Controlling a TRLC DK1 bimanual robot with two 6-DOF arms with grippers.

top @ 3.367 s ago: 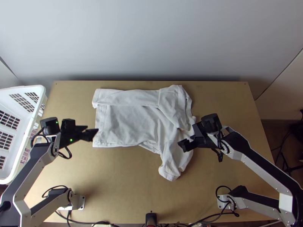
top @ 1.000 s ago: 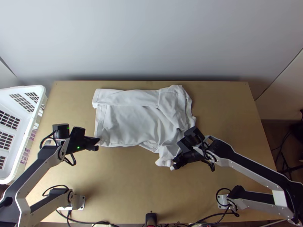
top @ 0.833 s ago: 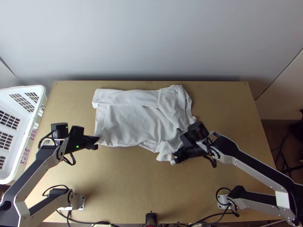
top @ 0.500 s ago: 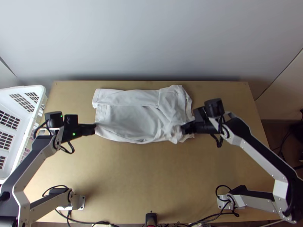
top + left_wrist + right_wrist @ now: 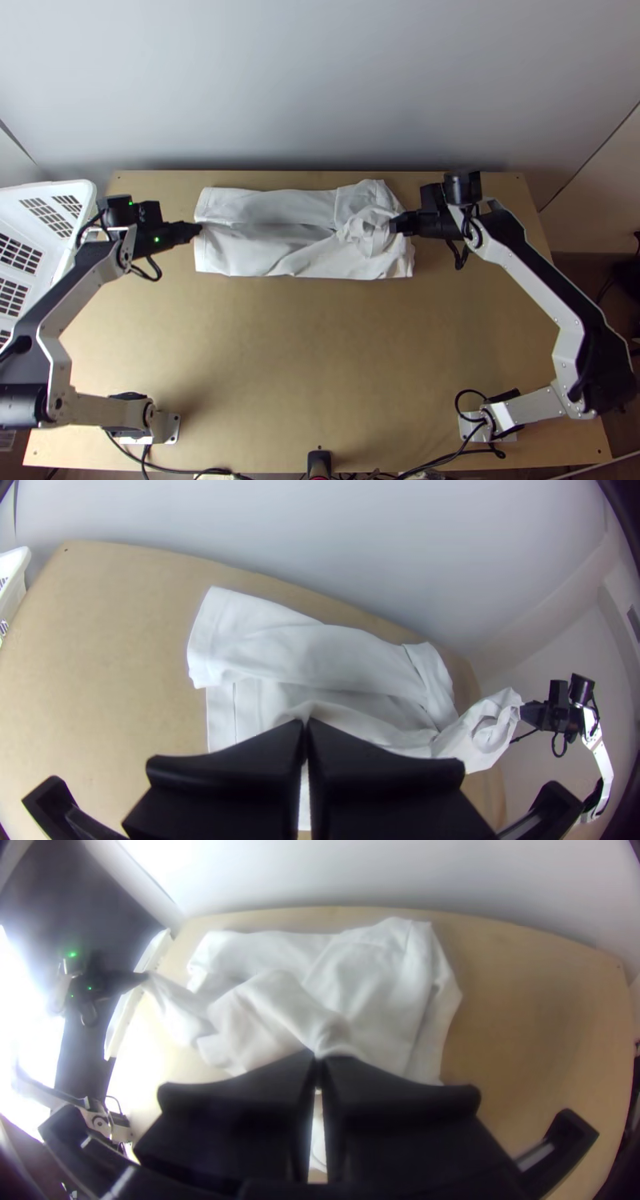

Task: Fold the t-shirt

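T-shirt [image 5: 304,262] near worktop's [image 5: 320,360] wall edge, wall side folded in. Left gripper [image 5: 199,230], right gripper [image 5: 394,225] clamped on its raised opposite side. Second fold partway, I'd judge; laying down, shortening remain.

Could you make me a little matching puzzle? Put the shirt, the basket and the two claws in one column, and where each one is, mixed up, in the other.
1. Shirt
2. Basket
3. Left claw
4. Right claw

A. Pinching cloth nearer the basket
B. Stretched out between the claws
C. By the table's left edge, seen from above
D. Pinching cloth farther from the basket

Pairs: 1-B, 2-C, 3-A, 4-D
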